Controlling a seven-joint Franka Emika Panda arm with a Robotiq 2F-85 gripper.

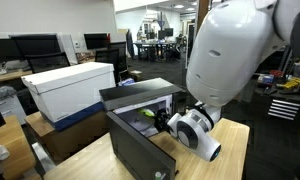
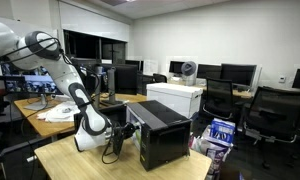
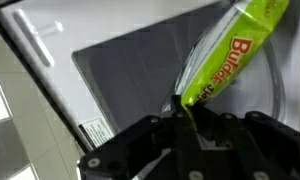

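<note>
An office with dark monitors (image 1: 35, 45) lies behind the wooden table (image 1: 235, 140). Left of the black box (image 1: 140, 100) sits a white box (image 1: 70, 85). The black box's front stands open, its door (image 1: 140, 152) swung out. Just inside that opening is the green and yellow packet (image 1: 148, 113), and right of it the arm's white wrist (image 1: 195, 128). In the wrist view the fingers (image 3: 150, 135) are closed nearly all the way, pinching 1 end of the packet (image 3: 225, 55). Its long axis runs straight out from them, up and right, toward the black box's grey inside.
</note>
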